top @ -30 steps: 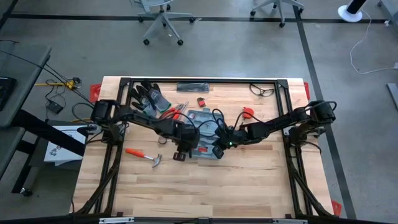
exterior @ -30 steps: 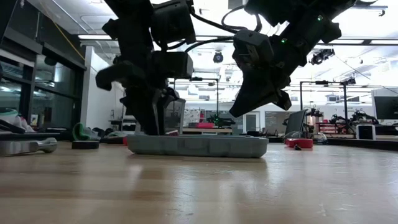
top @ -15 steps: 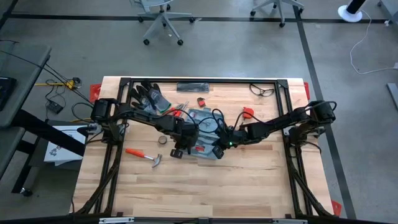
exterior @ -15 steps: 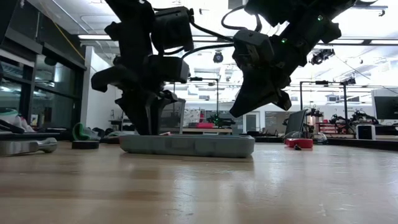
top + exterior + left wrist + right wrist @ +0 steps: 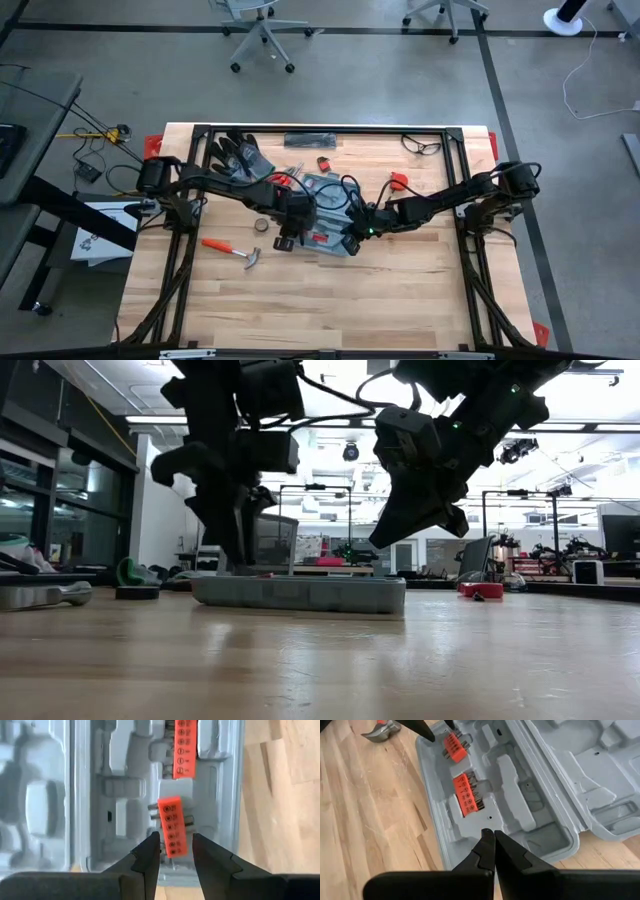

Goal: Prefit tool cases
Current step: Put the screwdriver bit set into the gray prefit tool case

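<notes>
The tool case [image 5: 325, 215] lies open and flat near the middle of the table [image 5: 400, 300], its moulded recesses facing up so that parts can be dropped in from above. The left hand [image 5: 174, 852] hangs just above the case's near half, fingers spread a little to either side of an orange bit holder [image 5: 173, 826]. In the left wrist view the holder lies over a recess and both fingers stand apart from it. Whether it is fully seated cannot be told; it appears slightly askew. A second orange bit holder [image 5: 183, 747] rests in the neighbouring recess of the same half.

The right hand [image 5: 490, 836] is pressed together and empty, its tip poised over the same half of the case, near the holders. Such a pose would suit pressing or steadying the shell, though contact is not visible.

In the low view the case [image 5: 298, 592] sits level on the table, with both arms reaching down over it.

Loose items lie outside the case: a hammer [image 5: 235, 250] to its near left, dark gloves [image 5: 235, 155] at the far left, and glasses [image 5: 422, 146] at the far right. Judged from this, fitting is only partly done, since most recesses remain bare.
</notes>
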